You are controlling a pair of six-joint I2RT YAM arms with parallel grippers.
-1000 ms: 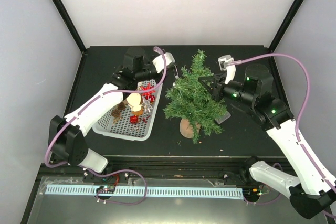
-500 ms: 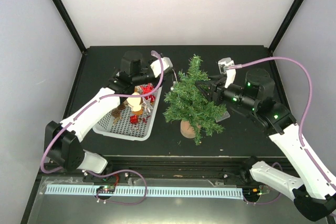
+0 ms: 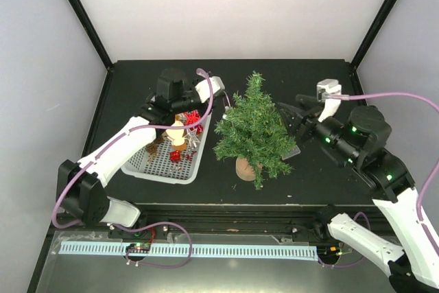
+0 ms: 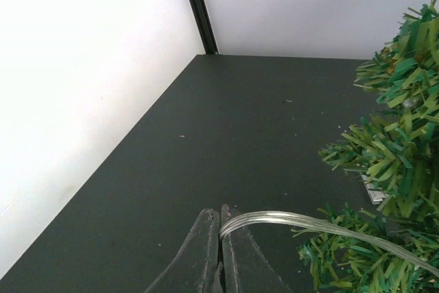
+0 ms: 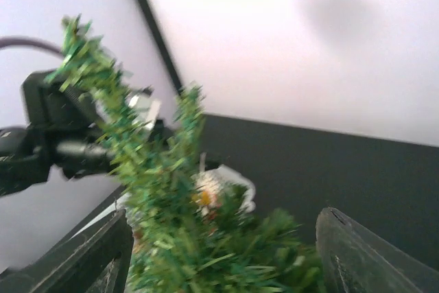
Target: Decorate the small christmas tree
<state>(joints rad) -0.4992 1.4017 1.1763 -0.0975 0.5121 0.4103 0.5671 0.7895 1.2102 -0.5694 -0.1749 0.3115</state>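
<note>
The small christmas tree (image 3: 252,128) stands upright on its tan base (image 3: 244,168) in the middle of the table. My left gripper (image 3: 228,103) sits at the tree's upper left, shut on a thin silvery wire (image 4: 288,220). The wire runs from the closed fingers (image 4: 206,252) into the branches (image 4: 398,156). My right gripper (image 3: 287,119) hovers just right of the tree, open and holding nothing. In the right wrist view the blurred tree (image 5: 171,238) fills the gap of the right gripper (image 5: 225,219), and the white basket with an orange thing in it shows behind the needles.
A white basket (image 3: 147,162) left of the tree holds red ornaments (image 3: 193,119), a cream ball (image 3: 174,131) and a brown pinecone (image 3: 156,143). A flat grey piece (image 3: 292,151) lies under the tree's right side. Black frame posts and white walls close in the table.
My right gripper opened and pulled back to the right, away from the tree. The tree shifted slightly and stands straighter. The left arm lowered a little, still gripping.
</note>
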